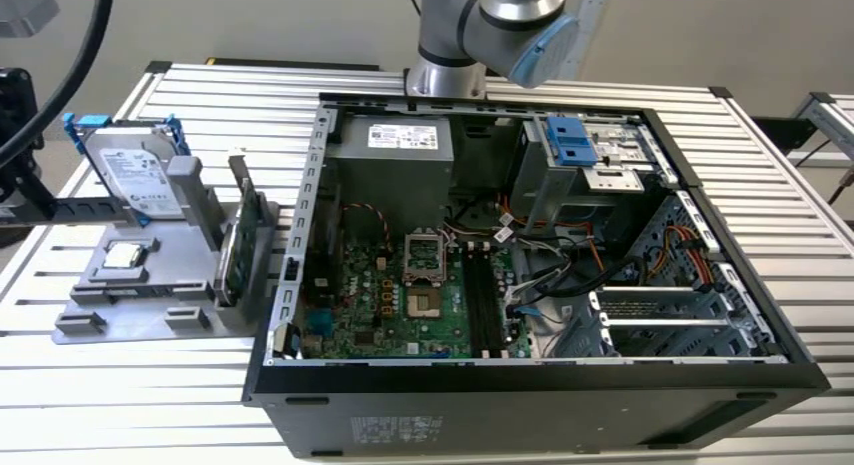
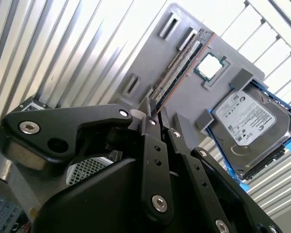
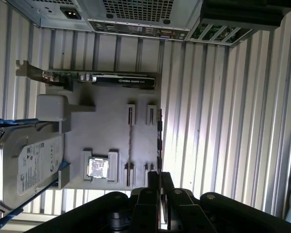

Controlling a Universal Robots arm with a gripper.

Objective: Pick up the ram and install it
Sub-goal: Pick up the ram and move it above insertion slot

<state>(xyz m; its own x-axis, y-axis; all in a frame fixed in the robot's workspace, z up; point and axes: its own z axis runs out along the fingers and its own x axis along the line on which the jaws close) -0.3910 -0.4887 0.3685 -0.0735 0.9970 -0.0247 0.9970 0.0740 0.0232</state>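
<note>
The pick-up looked already done. The gripper (image 3: 159, 178) hung above the grey holder (image 3: 106, 131) on the tabletop (image 3: 208, 121), jaws seemingly closed on the ram. The ram (image 3: 159, 141) stuck out from the fingertips above the holder. Grasping it had likely called for parted jaws squared across its thin edge.

ram (image 2: 179, 65): dark, grey-speckled chips | hard drive (image 1: 134, 172): silver, white label, blue frame | holder tray (image 1: 134, 310): plain grey | motherboard (image 1: 387, 305): green | computer case (image 1: 534, 410): black | table (image 1: 120, 395): silver, ribbed stripes
</note>
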